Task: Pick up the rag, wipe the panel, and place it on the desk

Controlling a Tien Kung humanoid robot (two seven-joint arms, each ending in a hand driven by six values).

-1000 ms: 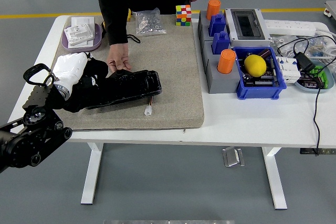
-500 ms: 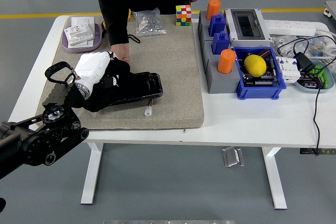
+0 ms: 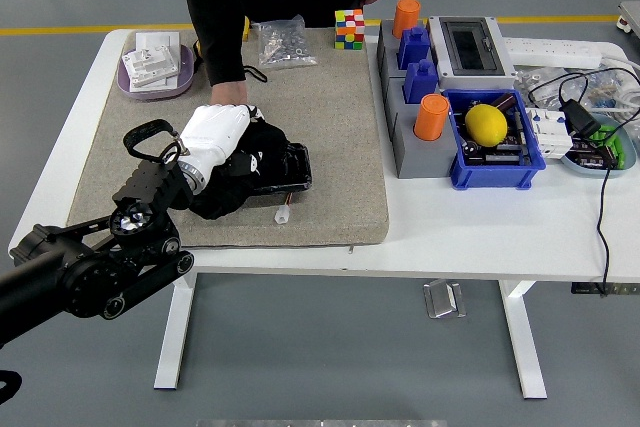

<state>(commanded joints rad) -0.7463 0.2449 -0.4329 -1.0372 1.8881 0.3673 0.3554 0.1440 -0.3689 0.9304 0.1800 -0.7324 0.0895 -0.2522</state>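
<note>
the blue bin (image 3: 487, 172) at 3 o'clock holds a yellow ball (image 3: 486, 124) on top of some dark parts. at the far right a shallow tray (image 3: 592, 159) carries a green piece and small bits, with black cables trailing over it. at 11 o'clock a round lilac plate (image 3: 152, 87) bears white flat pieces stacked on it. a clear bag (image 3: 281, 41) of small metal hardware lies at 12 o'clock, and just to its right stands a colour cube (image 3: 349, 28). the grey block holder (image 3: 410, 137) carries 2 orange cylinders and 2 blue blocks; beside it sits a grey box with a dark window (image 3: 470, 45), and a white power strip (image 3: 553, 48) beyond. no writing or label can be read on any of these.

now the action: the left hand (image 3: 213, 137), white-shelled, is at 9 o'clock, fingers curled down and pressed into the dark rag (image 3: 240, 182), which is bunched on the black panel (image 3: 285, 167) on the grey mat (image 3: 330, 137). a small white connector (image 3: 283, 214) lies just at the panel's near edge. the person's hand (image 3: 230, 94) at the far side is right behind the robot's hand; whether it touches the panel i cannot tell.
</note>
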